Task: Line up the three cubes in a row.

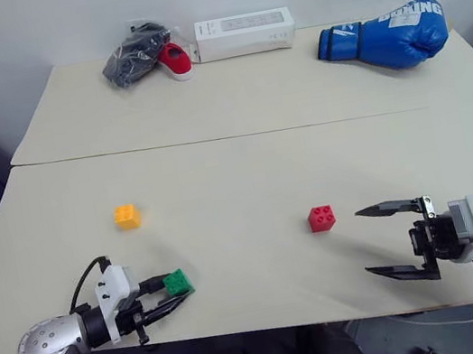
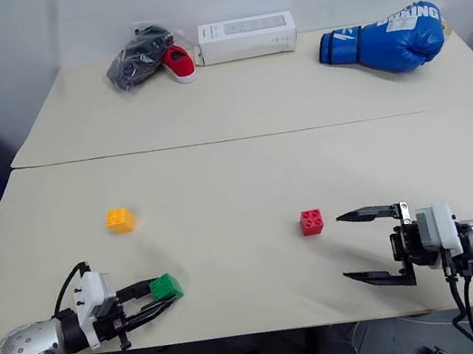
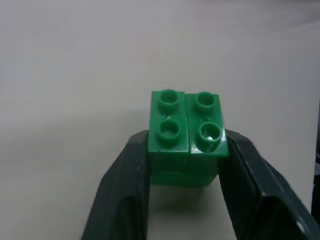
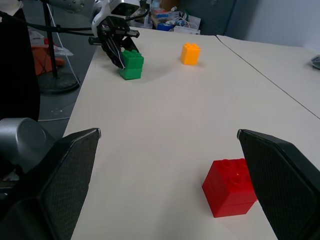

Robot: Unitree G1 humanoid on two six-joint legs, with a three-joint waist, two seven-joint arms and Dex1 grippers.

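Three bricks, all well apart, no row yet. Near edge, lower left of head view: left gripper (image 1: 177, 296) clenched on green brick (image 1: 179, 282), fingers (image 3: 125, 195) pressed on opposite side walls, studs up, brick resting on or just above table (image 1: 235, 168), can't tell which. Lower right: right gripper (image 1: 396, 240) spread wide, nothing in it, pointing toward frame centre. Red brick (image 1: 322, 218) just ahead of its fingertips, lower centre, not between them. Orange-yellow brick (image 1: 127, 216) further up, left of centre, untouched. Far edge, top of frame: red shoe (image 1: 176, 60) beside dark bag (image 1: 134, 54), white box (image 1: 245, 34), blue boxing glove (image 1: 386, 37), clear of work.

Risks:
- Grip on green looks shallow, near fingertips. Could pivot or slip out on lift.
- Dragging instead of lifting could tip brick.
- Right fingertip close to red. Careless sweep could knock it off line or toward near edge.
- Green sits close to near edge. Drop there likely means landing on table.
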